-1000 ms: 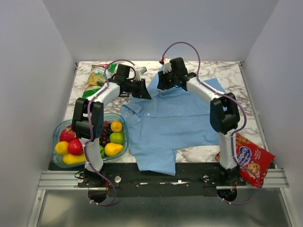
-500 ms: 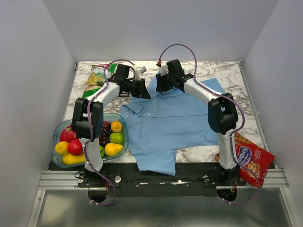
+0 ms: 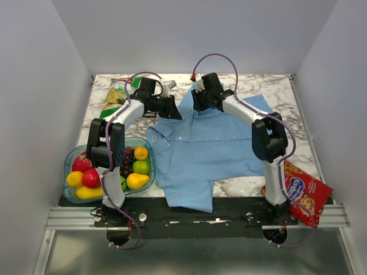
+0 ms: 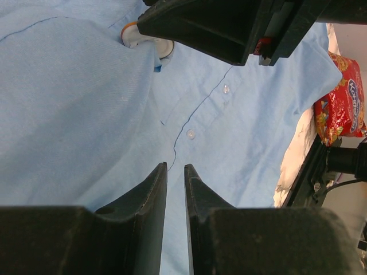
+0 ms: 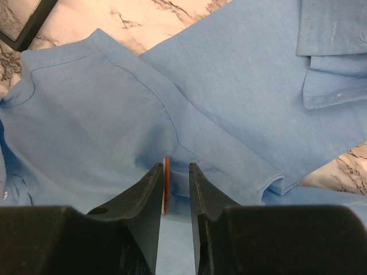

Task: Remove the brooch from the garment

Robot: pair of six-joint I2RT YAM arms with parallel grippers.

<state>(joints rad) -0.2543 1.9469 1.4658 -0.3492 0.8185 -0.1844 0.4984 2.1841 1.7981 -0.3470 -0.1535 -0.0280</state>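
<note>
The garment (image 3: 200, 146), a light blue collared shirt, lies spread across the middle of the table. The brooch (image 4: 146, 41), an orange-rimmed white disc, sits on the cloth near the collar. In the right wrist view it shows edge-on (image 5: 166, 183) against my inner left finger. My right gripper (image 3: 200, 104) is closing on it, with a fold of cloth in the gap. My left gripper (image 3: 174, 109) is at the shirt's far left shoulder. Its jaws stand nearly together with nothing between them. The right gripper's black fingers (image 4: 229, 28) show above the brooch in the left wrist view.
A blue bowl (image 3: 71, 157) of toy fruit stands at the front left. A green snack bag (image 3: 116, 94) lies at the back left behind the left arm. A red cookie bag (image 3: 304, 197) lies at the front right corner.
My right gripper has moved slightly down at the shirt's collar area. The left arm has stayed in place.
</note>
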